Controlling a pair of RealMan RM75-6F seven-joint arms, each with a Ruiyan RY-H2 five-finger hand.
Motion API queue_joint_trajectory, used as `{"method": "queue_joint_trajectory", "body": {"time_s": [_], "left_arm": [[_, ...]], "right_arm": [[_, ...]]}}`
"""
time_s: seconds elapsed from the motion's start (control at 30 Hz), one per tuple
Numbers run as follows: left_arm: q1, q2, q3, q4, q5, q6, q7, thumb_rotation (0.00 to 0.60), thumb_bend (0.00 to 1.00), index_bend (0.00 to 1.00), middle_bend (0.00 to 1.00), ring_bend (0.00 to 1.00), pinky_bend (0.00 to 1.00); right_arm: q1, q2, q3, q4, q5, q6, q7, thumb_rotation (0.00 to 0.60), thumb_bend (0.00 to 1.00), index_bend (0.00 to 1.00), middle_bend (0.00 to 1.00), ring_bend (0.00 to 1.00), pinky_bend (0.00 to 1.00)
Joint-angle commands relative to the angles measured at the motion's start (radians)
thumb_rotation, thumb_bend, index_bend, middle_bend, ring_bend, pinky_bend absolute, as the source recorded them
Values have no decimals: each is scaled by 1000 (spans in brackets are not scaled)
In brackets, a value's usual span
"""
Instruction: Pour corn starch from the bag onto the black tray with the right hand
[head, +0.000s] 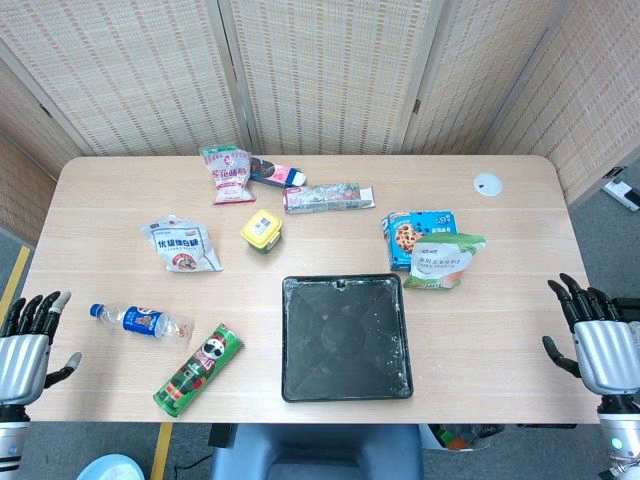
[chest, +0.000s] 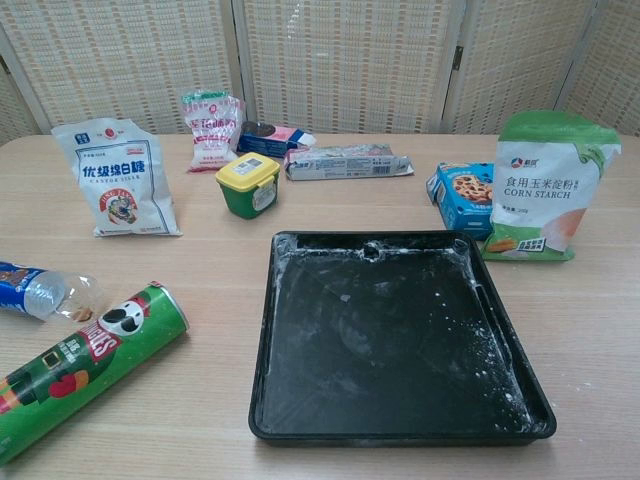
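Right hand (head: 592, 335) at the table's right edge, fingers spread, holding nothing, touching nothing. Left hand (head: 28, 338) likewise spread, at the left edge (neither shows in chest view). Corn starch bag (chest: 545, 185) stands upright just right of the cookie box (chest: 463, 197), beyond the black tray (chest: 390, 335)'s far right corner.

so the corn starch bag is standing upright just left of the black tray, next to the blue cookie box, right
Not quite. The corn starch bag stands upright beside the blue cookie box, but it is at the right rear corner of the black tray, not left of it. The chest view shows this.
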Motion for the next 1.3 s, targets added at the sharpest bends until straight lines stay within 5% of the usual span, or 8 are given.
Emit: {"method": "queue_joint_trajectory", "body": {"time_s": [0.03,0.6,0.8,1.03,1.3], "left_arm": [[0,-1,0,2,1,1,0,600,291,102,108,97,0],[28,9,13,-15,7,33,-7,600,291,109,108,99,0],[26,4,11,-10,7,29,-9,600,291,111,108,99,0],[19,5,0,-8,-8,19,-5,600,291,111,108,99,0],[23,10,2,-14,-13,19,-4,600,291,111,108,100,0]], "right_arm": [[1,2,0,-2,-1,-1,2,600,344,86,90,180,128],[62,8,23,22,14,-82,83,600,344,87,104,198,161],[98,-7,45,82,78,-178,279,600,344,87,107,200,192],[187,-30,58,199,87,-369,674,600,344,86,109,202,198],[288,-116,68,352,74,-494,812,600,345,87,109,202,199]]}}
